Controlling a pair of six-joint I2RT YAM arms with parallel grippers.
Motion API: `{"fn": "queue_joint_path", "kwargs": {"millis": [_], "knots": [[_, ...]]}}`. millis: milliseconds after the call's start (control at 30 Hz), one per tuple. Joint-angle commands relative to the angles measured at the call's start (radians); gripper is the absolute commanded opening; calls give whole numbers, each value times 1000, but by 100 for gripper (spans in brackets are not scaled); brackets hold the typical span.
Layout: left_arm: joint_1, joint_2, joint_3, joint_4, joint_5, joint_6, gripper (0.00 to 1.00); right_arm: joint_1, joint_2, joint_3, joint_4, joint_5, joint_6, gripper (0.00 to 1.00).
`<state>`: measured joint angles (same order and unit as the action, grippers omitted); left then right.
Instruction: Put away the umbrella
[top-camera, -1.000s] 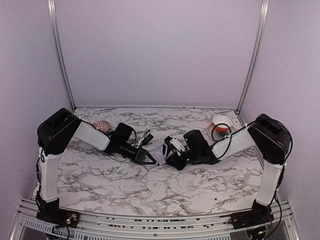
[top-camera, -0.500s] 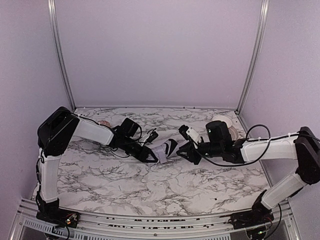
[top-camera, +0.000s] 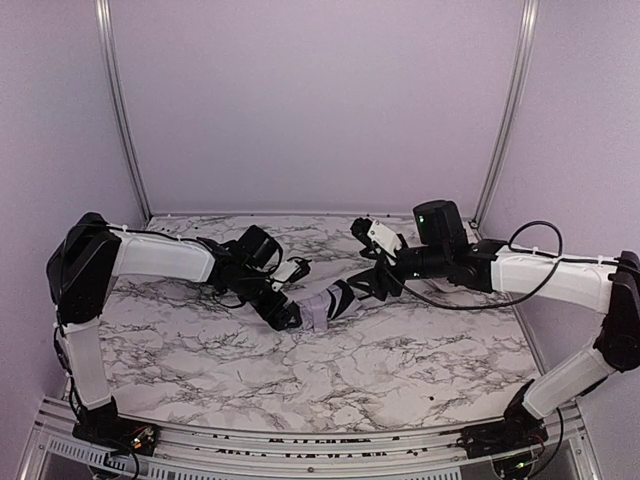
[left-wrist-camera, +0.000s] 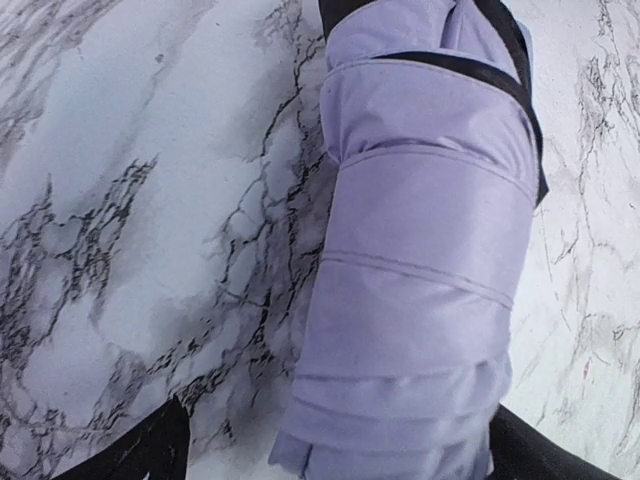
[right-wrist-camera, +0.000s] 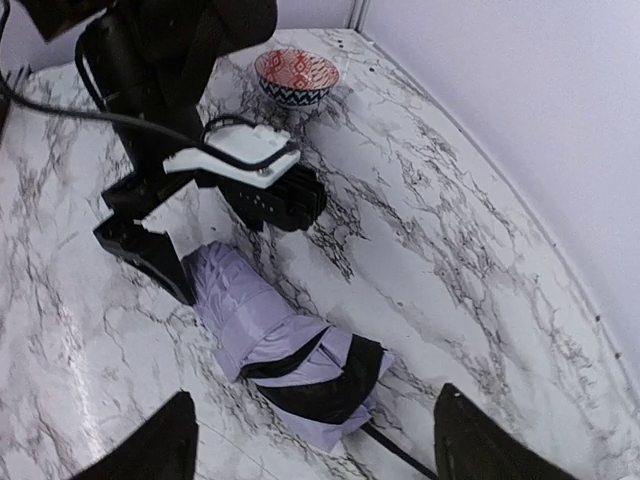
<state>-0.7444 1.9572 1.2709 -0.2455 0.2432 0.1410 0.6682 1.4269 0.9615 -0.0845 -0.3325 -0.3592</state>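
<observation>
Left wrist view shows the umbrella (left-wrist-camera: 420, 280) lying folded on the marble table (left-wrist-camera: 120, 200). Its lavender end sits between the widely spread fingers (left-wrist-camera: 150, 450) of the left gripper (top-camera: 288, 318), with a gap on one side. The right gripper (top-camera: 368, 288) hovers near the umbrella's black-banded other end, jaws apart, touching and holding nothing.

No legible text or markings
</observation>
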Motion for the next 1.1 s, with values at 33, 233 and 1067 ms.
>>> {"fn": "queue_joint_path", "kwargs": {"millis": [33,233,1067], "knots": [[-2,-188,-48,-51,-56,48,99,17,42,119,-72,58,-288,100],[38,-323,-49,-42,-175,-110,99,121,197,266,-278,76,-634,100],[42,-373,-8,-61,-434,-76,99,215,793,798,-714,336,-732,82]]}}
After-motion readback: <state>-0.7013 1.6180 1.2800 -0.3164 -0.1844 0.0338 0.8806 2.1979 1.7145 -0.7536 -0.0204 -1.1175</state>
